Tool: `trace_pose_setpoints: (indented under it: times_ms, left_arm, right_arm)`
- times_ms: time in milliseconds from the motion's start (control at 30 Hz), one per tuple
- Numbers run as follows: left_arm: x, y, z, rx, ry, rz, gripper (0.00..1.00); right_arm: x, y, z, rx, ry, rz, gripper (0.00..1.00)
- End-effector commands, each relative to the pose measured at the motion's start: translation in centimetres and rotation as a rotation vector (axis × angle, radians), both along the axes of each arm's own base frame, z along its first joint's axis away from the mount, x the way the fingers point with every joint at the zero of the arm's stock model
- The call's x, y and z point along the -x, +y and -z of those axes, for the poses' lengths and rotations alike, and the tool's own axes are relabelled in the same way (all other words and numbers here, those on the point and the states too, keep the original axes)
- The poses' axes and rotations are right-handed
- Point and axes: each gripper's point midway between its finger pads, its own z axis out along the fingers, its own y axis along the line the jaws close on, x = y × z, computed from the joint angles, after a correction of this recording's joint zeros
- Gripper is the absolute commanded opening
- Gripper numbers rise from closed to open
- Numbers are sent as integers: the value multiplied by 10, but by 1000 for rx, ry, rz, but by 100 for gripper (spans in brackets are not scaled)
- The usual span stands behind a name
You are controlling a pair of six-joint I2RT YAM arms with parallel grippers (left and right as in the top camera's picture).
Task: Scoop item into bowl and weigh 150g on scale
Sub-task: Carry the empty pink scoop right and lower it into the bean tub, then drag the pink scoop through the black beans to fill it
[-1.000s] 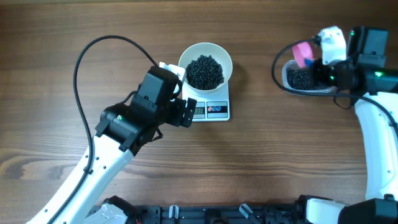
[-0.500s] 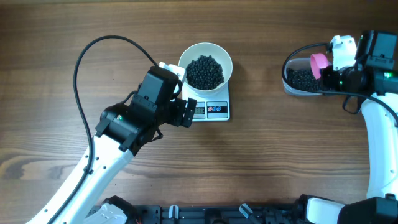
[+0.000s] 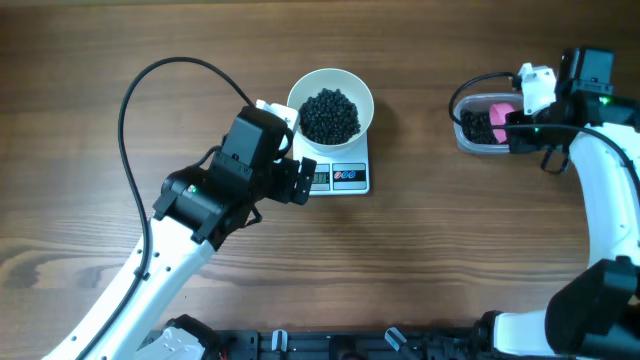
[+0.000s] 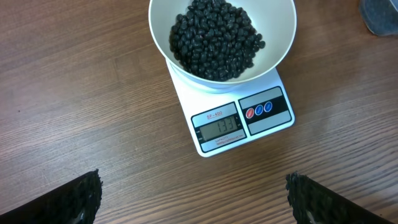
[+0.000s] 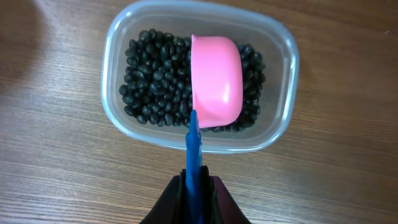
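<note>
A white bowl (image 3: pixel 330 105) (image 4: pixel 283 37) heaped with the item, black beans (image 4: pixel 214 37), stands on the white scale (image 3: pixel 340 178) (image 4: pixel 239 124), whose display reads 133. My left gripper (image 3: pixel 300 180) (image 4: pixel 194 199) hovers just in front of the scale, open and empty. At the far right, my right gripper (image 3: pixel 520 120) (image 5: pixel 194 186) is shut on the blue handle (image 5: pixel 193 149) of a pink scoop (image 3: pixel 500 112) (image 5: pixel 216 81). The scoop's head lies on more black beans (image 5: pixel 155 81) inside the clear tub (image 3: pixel 465 135) (image 5: pixel 286 56).
The left arm's black cable (image 3: pixel 140 90) loops over the wood table (image 3: pixel 440 250) at the left. Both arm bases sit along the near edge.
My right gripper has swung the scoop from above the tub's back rim down into the beans in the tub. The left arm, bowl and scale have not moved.
</note>
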Motion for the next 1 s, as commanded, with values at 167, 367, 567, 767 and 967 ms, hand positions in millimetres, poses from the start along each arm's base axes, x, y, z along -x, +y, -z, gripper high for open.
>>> trace_pose_setpoints:
  times_ms: [167, 367, 567, 767, 967]
  left_arm:
    - [0, 0, 2, -4, 4, 14, 100]
    - [0, 0, 2, -5, 5, 13, 100]
    - [0, 0, 2, -4, 4, 13, 100]
    - [0, 0, 2, -4, 5, 13, 100]
    - [0, 0, 2, -4, 4, 13, 100]
  right_arm:
    - [-8, 20, 20, -135, 27, -38, 4]
    - [-10, 47, 16, -288, 12, -90, 4]
    - [-9, 51, 16, -315, 16, -95, 4]
    - [-8, 50, 12, -374, 3, -82, 4]
    - [-6, 38, 5, -467, -25, -38, 4]
